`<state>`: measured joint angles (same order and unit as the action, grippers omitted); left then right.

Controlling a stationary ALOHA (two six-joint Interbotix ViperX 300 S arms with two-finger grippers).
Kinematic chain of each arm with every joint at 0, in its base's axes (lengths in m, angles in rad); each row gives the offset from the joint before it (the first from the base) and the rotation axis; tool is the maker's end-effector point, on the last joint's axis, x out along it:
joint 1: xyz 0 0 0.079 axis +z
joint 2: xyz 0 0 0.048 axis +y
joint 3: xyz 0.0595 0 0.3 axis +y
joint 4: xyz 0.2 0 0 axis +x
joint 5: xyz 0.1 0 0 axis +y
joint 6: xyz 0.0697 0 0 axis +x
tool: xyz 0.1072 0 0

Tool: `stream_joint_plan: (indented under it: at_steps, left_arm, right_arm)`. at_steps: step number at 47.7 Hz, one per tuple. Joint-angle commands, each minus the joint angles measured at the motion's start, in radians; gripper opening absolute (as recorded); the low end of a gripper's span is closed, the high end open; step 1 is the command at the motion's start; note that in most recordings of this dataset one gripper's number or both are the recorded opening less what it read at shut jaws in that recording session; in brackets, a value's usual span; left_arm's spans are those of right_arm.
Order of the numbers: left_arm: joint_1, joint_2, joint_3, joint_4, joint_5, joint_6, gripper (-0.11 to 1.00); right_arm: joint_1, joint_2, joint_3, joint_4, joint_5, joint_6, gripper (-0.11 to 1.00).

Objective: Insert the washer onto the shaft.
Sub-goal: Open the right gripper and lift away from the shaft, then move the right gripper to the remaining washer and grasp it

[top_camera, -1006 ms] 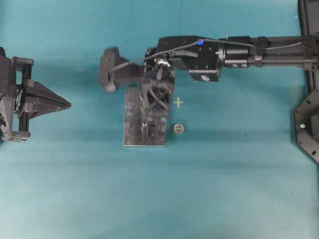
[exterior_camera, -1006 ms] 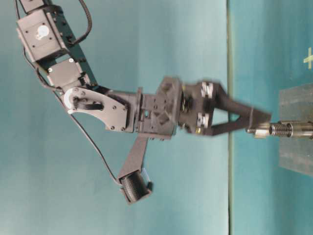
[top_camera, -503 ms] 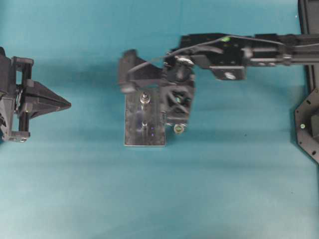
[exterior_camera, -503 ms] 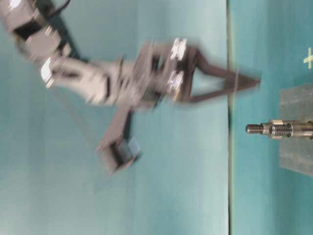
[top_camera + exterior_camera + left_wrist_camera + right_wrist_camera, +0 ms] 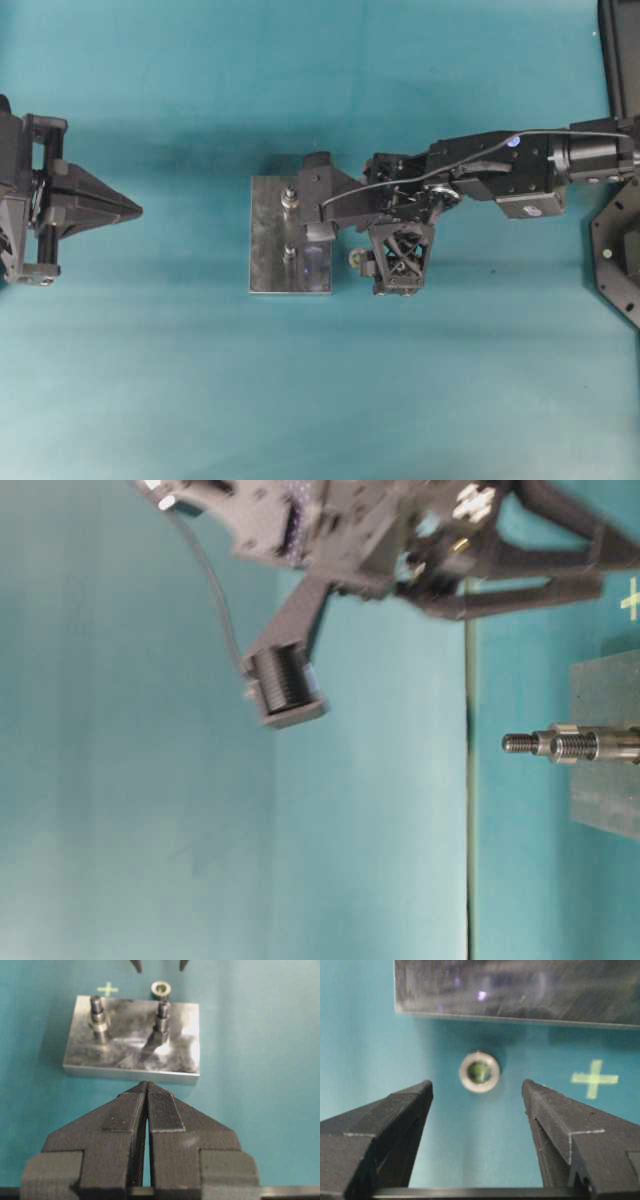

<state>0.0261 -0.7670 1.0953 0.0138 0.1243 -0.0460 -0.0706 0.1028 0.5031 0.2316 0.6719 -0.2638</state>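
Partway through here, I'd say — the washer (image 5: 479, 1071) is lying flat on the teal table (image 5: 450, 380), just beside the edge of the metal base plate (image 5: 268, 255), not on either shaft. The nearer shaft (image 5: 161, 1019) looks bare; the other one (image 5: 98, 1015) has a ring already put on it, partway down. The right gripper (image 5: 477, 1095) hangs above the washer with its jaws wide apart and nothing in them, so the grab, the lift and the threading over the shaft top are all left to do. The left gripper (image 5: 146, 1110) is parked well away, jaws pressed together and empty. The washer itself is a small silvery ring, round hole in the middle — thick, with a tall side wall.
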Motion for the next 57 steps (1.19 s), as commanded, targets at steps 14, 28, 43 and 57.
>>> stream_joint_plan:
  at_steps: [14, 28, 43, 57]
  left_arm:
    - [0.0, 0.008, -0.023, 0.002, -0.003, -0.002, 0.0]
    - [0.0, 0.006, -0.023, 0.002, -0.003, -0.002, 0.0]
    - [0.0, 0.008, -0.021, 0.002, -0.005, -0.002, 0.0]
    - [0.0, 0.009, -0.025, 0.0, -0.003, -0.003, 0.0]
  right_arm:
    - [0.014, 0.037, -0.006, 0.003, -0.055, 0.012, 0.76]
    - [0.02, 0.067, -0.005, 0.003, -0.077, 0.012, 0.76]
    - [0.035, 0.092, -0.003, 0.0, -0.074, 0.015, 0.68]
    - [0.037, 0.092, -0.008, -0.029, -0.035, 0.025, 0.33]
